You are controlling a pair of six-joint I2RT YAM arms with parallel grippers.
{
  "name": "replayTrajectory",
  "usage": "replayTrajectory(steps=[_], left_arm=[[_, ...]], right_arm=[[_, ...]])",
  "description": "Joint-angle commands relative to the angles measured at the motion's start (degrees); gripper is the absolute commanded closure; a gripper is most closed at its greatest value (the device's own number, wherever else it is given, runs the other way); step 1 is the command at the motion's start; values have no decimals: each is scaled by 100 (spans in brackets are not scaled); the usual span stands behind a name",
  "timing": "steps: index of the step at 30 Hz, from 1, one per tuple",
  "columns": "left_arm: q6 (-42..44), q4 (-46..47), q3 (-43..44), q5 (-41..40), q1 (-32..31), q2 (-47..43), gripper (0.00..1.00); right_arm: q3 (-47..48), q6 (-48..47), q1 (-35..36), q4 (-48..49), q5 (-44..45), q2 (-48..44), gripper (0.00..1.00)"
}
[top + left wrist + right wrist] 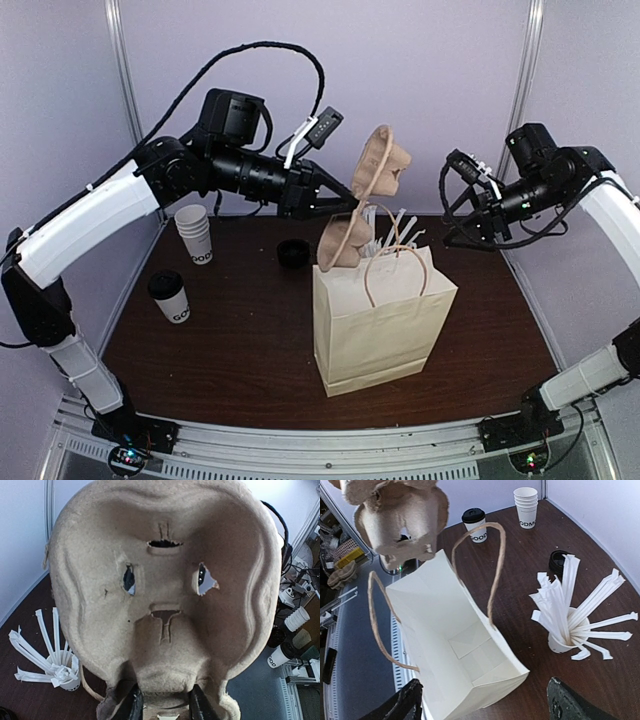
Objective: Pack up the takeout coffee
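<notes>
The mouth of the paper bag [375, 330] is overhung at its far left corner by a pulp cup carrier [372, 185] held in the air, and it is flanked by two upright loop handles [495, 565] — the rest of the opening is left free from above. Directly behind the bag, passage is blocked by a cup of straws [565, 640] fanned outward. The takeout coffee [170, 297] is ringed by bare table [240, 370] at the left — a stack of cups [195, 235] is set just beyond it, a black lid [293, 252] farther right.
</notes>
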Motion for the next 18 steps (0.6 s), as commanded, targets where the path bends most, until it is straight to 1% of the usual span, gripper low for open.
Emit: replayTrajectory(steps=[1, 5, 11, 18], left_arm=[[-182, 592, 299, 245, -45, 232, 79], [-271, 748, 364, 315, -52, 405, 79], [-393, 840, 480, 322, -133, 537, 80], [-471, 714, 576, 156, -186, 591, 80]], right_arm=[[-129, -401, 150, -513, -711, -306, 16], [-218, -658, 602, -747, -671, -498, 15], [-174, -650, 1392, -707, 197, -485, 15], [177, -832, 1788, -953, 398, -313, 16]])
